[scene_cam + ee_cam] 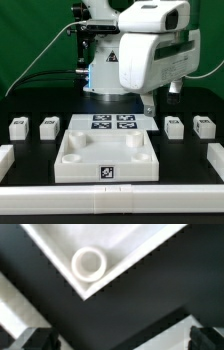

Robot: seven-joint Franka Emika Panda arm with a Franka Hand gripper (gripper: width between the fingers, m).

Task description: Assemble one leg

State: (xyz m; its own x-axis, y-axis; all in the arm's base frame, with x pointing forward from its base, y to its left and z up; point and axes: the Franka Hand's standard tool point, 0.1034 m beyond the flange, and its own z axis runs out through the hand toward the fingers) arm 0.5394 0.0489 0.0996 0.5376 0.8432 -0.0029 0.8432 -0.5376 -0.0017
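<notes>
Four small white legs with marker tags stand in a row on the black table in the exterior view: two on its left (17, 127) (48, 127) and two on its right (174, 126) (203, 127). The large white square tray-like piece (75, 160) lies in the middle front. My gripper (148, 103) hangs by that piece's front right corner, above the table, near none of the legs. In the wrist view my gripper (120, 339) is open and empty, its dark fingertips (35, 339) wide apart. A corner of the tray-like piece with a round socket (88, 264) shows there. No leg shows in the wrist view.
The marker board (112, 123) lies flat behind the tray-like piece. White rails border the table on the exterior view's left (5, 155), right (215, 156) and front (110, 198). The arm's white body (140, 55) stands over the back middle.
</notes>
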